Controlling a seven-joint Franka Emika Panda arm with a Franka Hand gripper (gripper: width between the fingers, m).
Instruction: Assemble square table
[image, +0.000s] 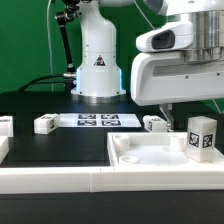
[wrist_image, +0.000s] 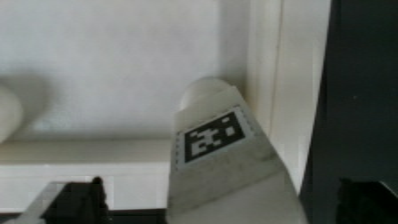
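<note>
The pincer (wrist_image: 210, 203) hangs wide open, empty, over a tagged white blocky leg (image: 200, 137) standing on the white rimmed square slab (image: 150, 158).

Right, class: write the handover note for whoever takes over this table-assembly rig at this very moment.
Gripper: open, holding nothing, over the upright leg.
That leg stands on the square tabletop, toward the exterior view's right; whether it is fixed yet cannot be told.
At least two loose legs lie on the black table, either side of the marker board.
Left: fit the remaining legs.
</note>
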